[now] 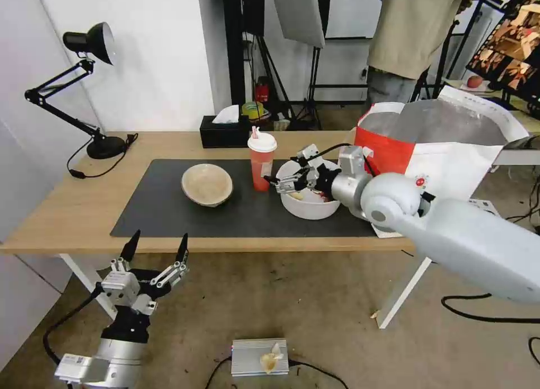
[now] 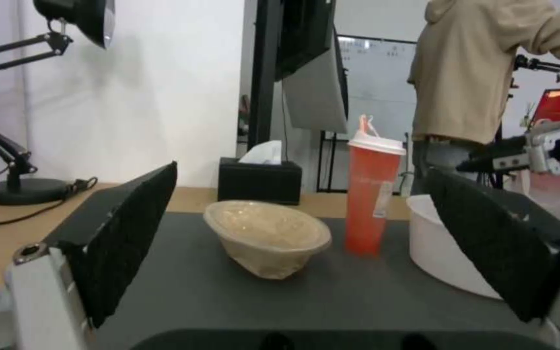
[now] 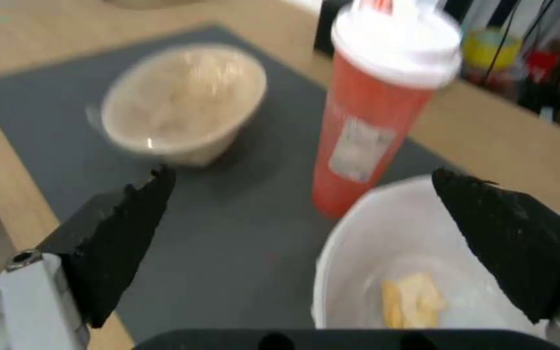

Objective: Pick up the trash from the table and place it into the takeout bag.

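Table [image 1: 79,209]: long, light wood, with a dark mat [image 1: 169,209] on top.
Bag [image 1: 450,135]: big, white and red, silver inside, standing at the table's right end with its mouth wide.
White bowl [image 1: 306,206]: on the mat, near the bag, just right of the cup, with red and yellow scraps inside.
Beige bowl [image 1: 207,183]: on the mat, left of the cup, tilted.
Cup [image 1: 261,161]: tall, red, white lid, upright between the two bowls.
Right gripper [image 1: 287,178]: over the white bowl's rim, fingers spread, holding nothing.
Left gripper [image 1: 156,248]: low, in front of the table's edge, fingers spread, holding nothing.
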Robot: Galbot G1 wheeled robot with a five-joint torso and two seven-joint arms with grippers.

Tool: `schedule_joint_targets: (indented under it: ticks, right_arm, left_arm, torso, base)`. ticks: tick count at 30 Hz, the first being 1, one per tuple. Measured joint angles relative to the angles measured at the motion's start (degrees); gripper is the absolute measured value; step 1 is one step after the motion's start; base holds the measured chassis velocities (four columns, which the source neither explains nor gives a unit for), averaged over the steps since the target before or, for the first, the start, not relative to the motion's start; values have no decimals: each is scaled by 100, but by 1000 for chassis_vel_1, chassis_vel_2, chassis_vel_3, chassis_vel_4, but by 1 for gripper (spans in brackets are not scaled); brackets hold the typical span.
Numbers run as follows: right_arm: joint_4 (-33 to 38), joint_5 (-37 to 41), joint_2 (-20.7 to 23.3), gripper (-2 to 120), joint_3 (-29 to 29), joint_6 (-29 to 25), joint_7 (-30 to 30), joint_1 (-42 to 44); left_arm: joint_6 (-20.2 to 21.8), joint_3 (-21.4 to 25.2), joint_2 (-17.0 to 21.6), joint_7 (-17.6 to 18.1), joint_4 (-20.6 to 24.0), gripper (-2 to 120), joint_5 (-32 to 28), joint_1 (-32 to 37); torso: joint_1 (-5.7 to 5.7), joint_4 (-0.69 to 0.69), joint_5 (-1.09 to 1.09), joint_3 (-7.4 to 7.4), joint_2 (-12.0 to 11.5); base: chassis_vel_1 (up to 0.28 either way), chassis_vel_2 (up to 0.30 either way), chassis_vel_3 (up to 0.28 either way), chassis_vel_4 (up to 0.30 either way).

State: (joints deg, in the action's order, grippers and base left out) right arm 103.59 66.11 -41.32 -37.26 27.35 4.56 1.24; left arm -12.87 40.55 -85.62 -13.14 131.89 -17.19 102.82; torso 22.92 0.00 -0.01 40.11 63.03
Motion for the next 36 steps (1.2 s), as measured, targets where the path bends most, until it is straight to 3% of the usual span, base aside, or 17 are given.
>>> schedule_joint_targets:
  ticks: [5, 15, 26, 36]
  right_arm:
    - [-163, 51, -14, 100, -265, 538, -163, -370]
    - [-427, 137, -64, 100, -669, 1107, -258, -928]
    - [-467, 446, -51, 100, -826, 1224, -189, -1098]
    - [-650, 1144, -315, 100, -1131, 1413, 361, -1210]
  left_arm:
    - [-28, 44, -16, -39, -29, 100, -23, -8]
    - [-63, 136, -30, -168, -62, 100, -82, -20]
    - [-100, 217, -25, -252, -76, 100, -168, -25]
    - [-165, 273, -13, -308, -180, 100, -224, -68]
  torso:
    - [0, 0, 1, 0, -1]
    - [0, 0, 0, 0, 0]
    - [0, -1, 1, 0, 0]
    - [0, 0, 0, 0, -1]
  base:
    - [0, 0, 0, 0]
    - [0, 0, 0, 0]
    - [0, 0, 0, 0]
    - [0, 0, 0, 0]
